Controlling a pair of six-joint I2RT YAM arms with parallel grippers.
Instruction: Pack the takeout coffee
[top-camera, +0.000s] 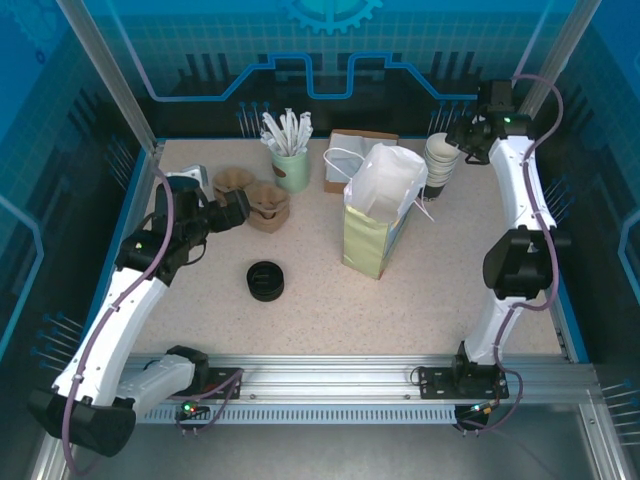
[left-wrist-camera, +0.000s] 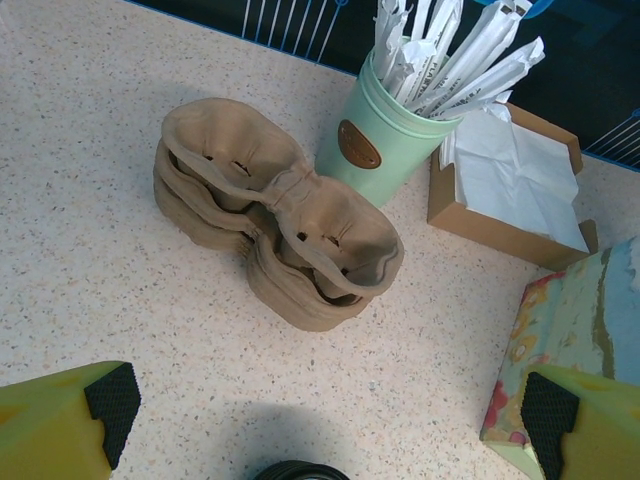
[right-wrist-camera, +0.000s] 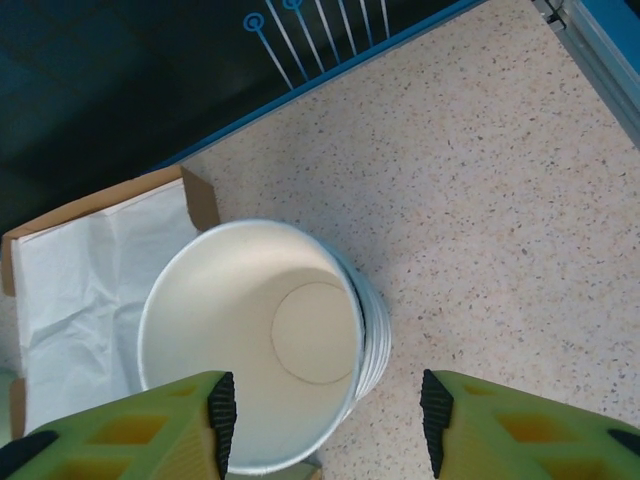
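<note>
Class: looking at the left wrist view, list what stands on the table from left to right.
cup carriers → straw tin → napkin box → bag

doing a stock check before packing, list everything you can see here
paper bag: one, white inside with pale green sides, table centre, standing open
cup stack: one stack, white, lidless, far right
napkin box: one, brown card with white napkins, far edge behind the bag
tin: one, mint green, holding white paper-wrapped sticks, far centre-left
cup carriers: one stack, brown pulp, left of the tin
lids: one squat stack, black, near left of the bag
table: one, speckled beige
left gripper: one, yellow-green fingers, open, near the carriers
right gripper: one, yellow-green fingers, open, over the cup stack
</note>
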